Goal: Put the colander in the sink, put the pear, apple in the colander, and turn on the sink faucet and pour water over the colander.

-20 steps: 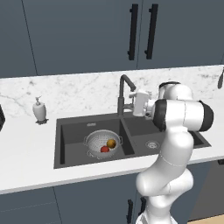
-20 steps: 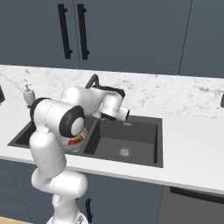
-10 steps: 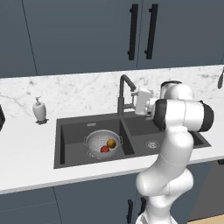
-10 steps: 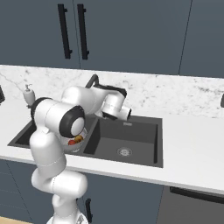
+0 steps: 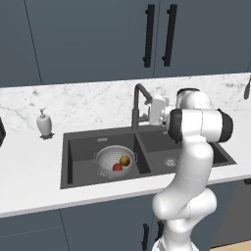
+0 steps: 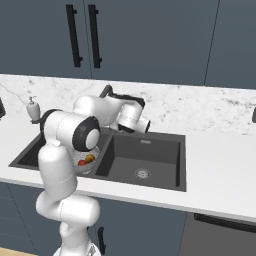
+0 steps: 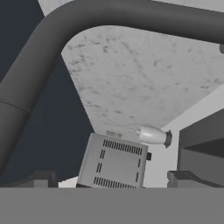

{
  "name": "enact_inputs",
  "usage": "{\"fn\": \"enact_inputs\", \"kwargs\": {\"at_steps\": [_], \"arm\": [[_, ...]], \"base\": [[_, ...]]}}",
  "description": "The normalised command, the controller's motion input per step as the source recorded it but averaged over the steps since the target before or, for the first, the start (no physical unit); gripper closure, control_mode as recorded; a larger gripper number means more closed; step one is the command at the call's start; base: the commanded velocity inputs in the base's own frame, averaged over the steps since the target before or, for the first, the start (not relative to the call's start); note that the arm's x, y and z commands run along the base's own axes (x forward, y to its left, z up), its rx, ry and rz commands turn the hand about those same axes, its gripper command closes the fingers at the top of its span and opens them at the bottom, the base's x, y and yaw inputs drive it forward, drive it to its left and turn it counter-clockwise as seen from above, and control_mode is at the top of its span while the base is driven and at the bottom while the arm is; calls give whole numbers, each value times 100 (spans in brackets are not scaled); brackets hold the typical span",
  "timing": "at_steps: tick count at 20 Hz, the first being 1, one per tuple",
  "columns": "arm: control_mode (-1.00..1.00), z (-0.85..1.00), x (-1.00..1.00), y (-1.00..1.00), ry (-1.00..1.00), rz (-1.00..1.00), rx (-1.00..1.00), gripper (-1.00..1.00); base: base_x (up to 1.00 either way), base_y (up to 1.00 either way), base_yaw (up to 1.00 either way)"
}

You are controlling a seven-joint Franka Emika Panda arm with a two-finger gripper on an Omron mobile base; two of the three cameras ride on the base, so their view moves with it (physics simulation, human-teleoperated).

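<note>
The silver colander (image 5: 109,159) sits in the left basin of the dark sink (image 5: 78,157). The yellowish pear (image 5: 124,160) and the red apple (image 5: 117,167) lie inside it. My gripper (image 5: 148,109) is open and empty, held level right beside the dark faucet (image 5: 138,103), at the height of its upper stem. In the hand view the faucet's spout (image 7: 109,15) arches close overhead and down the left side, above my gripper (image 7: 113,179) and its spread fingertips (image 7: 43,178). No water is visible. In the right base view my arm covers part of the colander (image 6: 86,160).
A white soap dispenser (image 5: 44,122) stands on the marble counter left of the sink. The right basin (image 6: 150,155) holds only its drain (image 6: 142,173). A grey slotted appliance (image 7: 116,162) sits on the counter far to the left. Dark cabinets hang above.
</note>
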Motion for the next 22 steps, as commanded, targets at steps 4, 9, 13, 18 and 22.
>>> {"fn": "enact_inputs", "kwargs": {"at_steps": [4,9,13,18,22], "arm": [[-100,4,8,2,0,0,2,-100],[-100,0,2,13,0,0,0,-100],[-100,9,0,26,0,0,0,-100],[-100,16,0,19,0,0,0,-100],[-100,23,0,8,0,0,0,-100]], "base": [[0,0,0],[0,0,0],[0,0,0],[0,0,0],[0,0,0]]}}
